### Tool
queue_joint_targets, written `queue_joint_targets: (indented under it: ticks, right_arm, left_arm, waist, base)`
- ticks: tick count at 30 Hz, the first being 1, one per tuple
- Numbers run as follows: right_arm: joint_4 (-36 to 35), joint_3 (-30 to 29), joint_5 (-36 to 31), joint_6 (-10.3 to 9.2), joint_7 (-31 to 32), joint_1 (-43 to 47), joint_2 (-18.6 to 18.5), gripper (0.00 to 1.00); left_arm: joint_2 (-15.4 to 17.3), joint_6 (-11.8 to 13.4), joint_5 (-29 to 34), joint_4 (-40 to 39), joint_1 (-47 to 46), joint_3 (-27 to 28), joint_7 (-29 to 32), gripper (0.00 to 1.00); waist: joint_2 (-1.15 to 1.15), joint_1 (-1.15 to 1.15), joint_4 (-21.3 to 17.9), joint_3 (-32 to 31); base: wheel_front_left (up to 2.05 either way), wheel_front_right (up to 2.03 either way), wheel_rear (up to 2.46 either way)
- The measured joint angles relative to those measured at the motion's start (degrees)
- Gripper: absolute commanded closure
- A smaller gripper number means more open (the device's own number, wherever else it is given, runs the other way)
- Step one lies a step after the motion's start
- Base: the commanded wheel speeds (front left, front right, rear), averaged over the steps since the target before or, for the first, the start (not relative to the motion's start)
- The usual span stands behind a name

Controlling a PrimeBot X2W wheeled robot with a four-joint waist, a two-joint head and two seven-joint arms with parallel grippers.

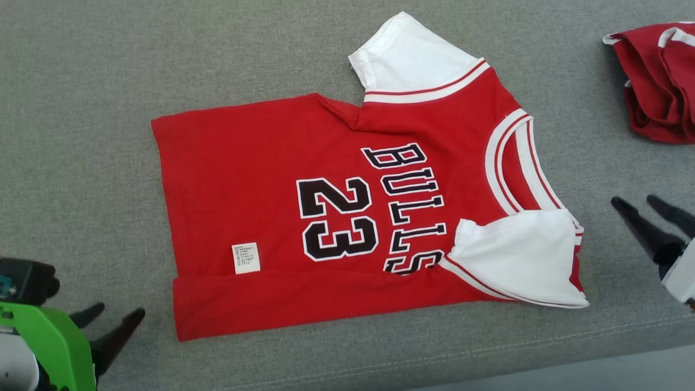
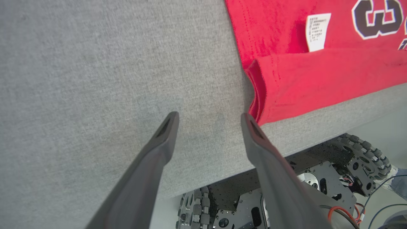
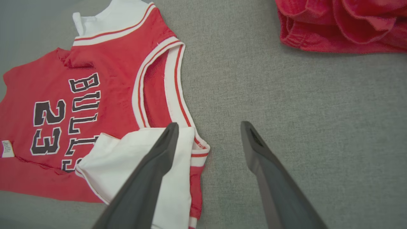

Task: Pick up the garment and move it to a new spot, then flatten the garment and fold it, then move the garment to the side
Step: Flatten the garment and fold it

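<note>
The red 23 jersey (image 1: pixel 244 206) lies flat on the gray table (image 1: pixel 81 108), its near edge folded over. The left gripper (image 1: pixel 120 310) and right gripper (image 1: pixel 632 200) are both wide open, holding nothing. The left wrist view shows the robot's wheels (image 2: pixel 362 149). The right wrist view shows other red clothes (image 3: pixel 343 25).

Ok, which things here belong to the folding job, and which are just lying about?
In the job:
- red jersey with white sleeves and black BULLS 23 print, near edge folded over
- left gripper, open, off the jersey's lower left corner
- right gripper, open, to the jersey's right

Lying about:
- crumpled dark red garment with white trim, far right
- grey fabric surface under everything
</note>
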Motion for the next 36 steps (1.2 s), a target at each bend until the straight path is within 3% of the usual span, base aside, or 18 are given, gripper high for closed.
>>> queue_joint_targets:
  ticks: [6, 10, 17, 23, 30, 36]
  right_arm:
    - [-3.0, 0.8, -5.0, 0.22, 0.2, -10.4, -3.5, 0.0]
    - [-3.2, 4.0, -8.0, 0.23, 3.0, -20.5, -3.8, 0.0]
    - [-0.9, 9.8, -11.8, 0.05, 8.7, -37.6, -1.6, 0.0]
    - [0.3, 12.5, -12.5, 0.78, 11.7, -48.6, 1.9, 0.0]
    - [4.1, 14.4, -13.7, 1.58, 12.3, -56.1, 5.5, 0.0]
    - [10.2, 15.8, -14.7, 2.13, 11.2, -57.6, 8.2, 0.0]
  left_arm:
    - [0.6, -0.1, 2.3, -4.7, -9.4, 3.3, -1.4, 0.0]
    - [1.4, -2.7, 2.2, -6.8, -17.5, 2.4, 0.2, 0.0]
    - [1.4, -4.5, -0.4, -5.3, -27.8, -0.7, 6.6, 0.0]
    - [-0.6, -4.6, -4.8, -3.7, -36.3, -0.5, 10.0, 0.0]
    - [-0.4, -3.5, -5.8, 0.2, -42.8, 1.6, 13.1, 0.0]
    - [-1.1, -3.2, -7.0, 4.5, -45.0, -0.5, 15.8, 0.01]
  waist:
    - [0.0, 0.0, 0.1, 1.7]
    - [0.0, 0.0, 0.3, 3.9]
    - [0.0, 0.0, 1.1, 8.8]
    - [0.0, 0.01, 1.9, 13.5]
    - [0.0, 0.01, 1.5, 19.1]
    - [0.0, 0.02, -0.7, 22.3]
  base:
    - [0.0, 0.0, 0.0]
    - [0.0, 0.0, 0.0]
    - [0.0, 0.0, 0.0]
    - [0.0, 0.0, 0.0]
    - [0.0, 0.0, 0.0]
    - [0.0, 0.0, 0.0]
